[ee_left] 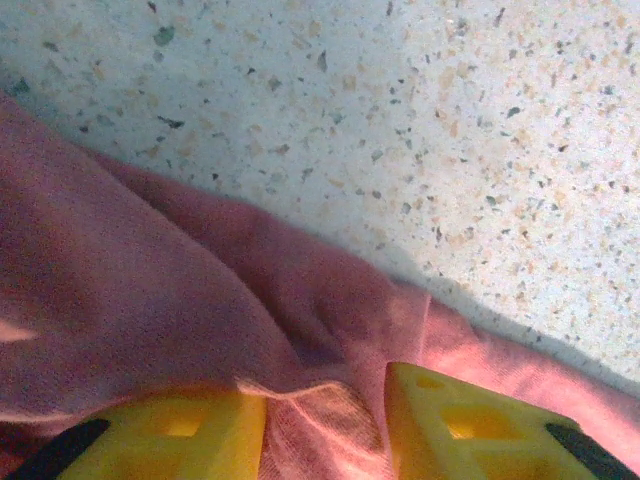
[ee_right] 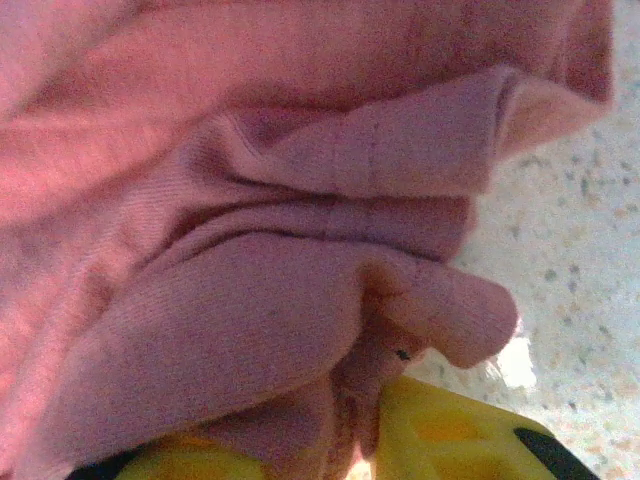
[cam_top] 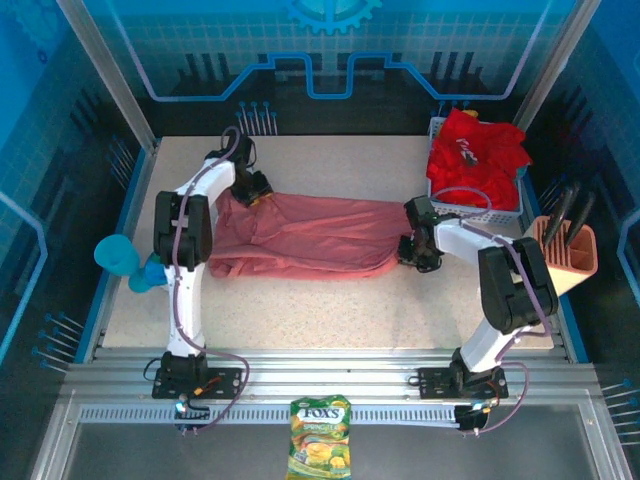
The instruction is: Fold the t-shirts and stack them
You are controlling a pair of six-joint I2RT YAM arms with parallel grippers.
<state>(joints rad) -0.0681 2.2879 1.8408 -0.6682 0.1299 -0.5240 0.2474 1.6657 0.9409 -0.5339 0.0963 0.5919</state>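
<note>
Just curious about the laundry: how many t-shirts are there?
2 visible: a salmon-pink t-shirt on the table, a red t-shirt heaped in the basket; more may hide in that heap.

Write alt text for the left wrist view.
The left gripper has a raised fold of a faded salmon-pink cloth t-shirt between its parted yellow plastic fingers at the bottom edge. Speckled off-white tabletop lies across the upper right.
</note>
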